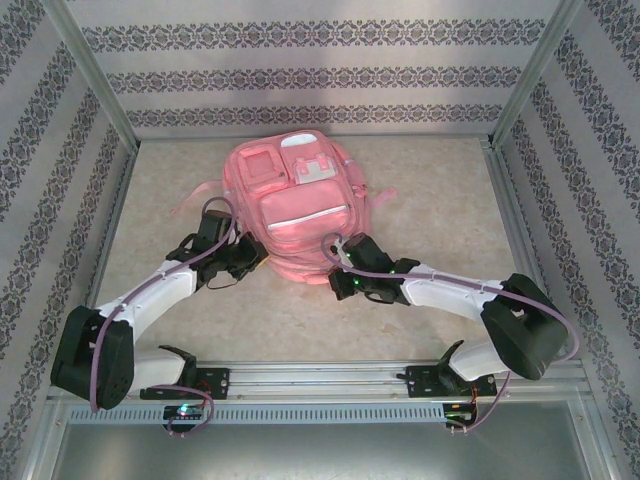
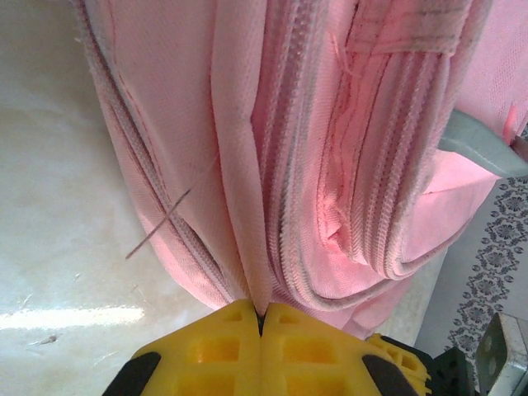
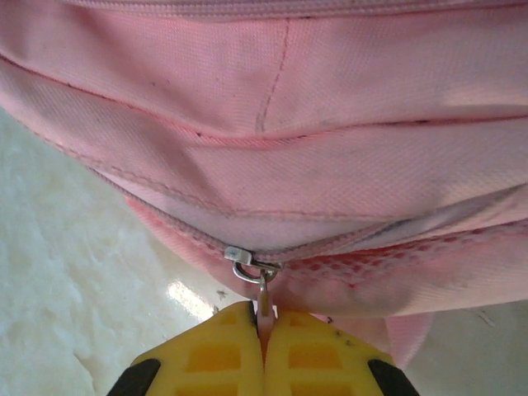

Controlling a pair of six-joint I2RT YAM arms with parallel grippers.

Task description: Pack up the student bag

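Bag (image 1: 295, 205) lies upper centre of frame on the surface (image 1: 430, 200). We judge opening in hand — left jaws clamped on a fold (image 2: 235, 198), right jaws on the zip pull (image 3: 263, 307). Next: draw the pull along its track.

Probably a lab test cell: aluminium frame (image 1: 95, 75), patterned wall panels (image 1: 300, 80), a marble-look table (image 1: 420, 180), and robot arms (image 1: 150, 287) bolted to a rail (image 1: 320, 375).

The student bag (image 1: 295, 205) is matt, woven pink cloth; its zip pull (image 3: 247, 266) has a shiny metal ring. The yellow pads (image 3: 219, 355) are smooth plastic; the tabletop (image 1: 430, 200) looks slightly glossy.
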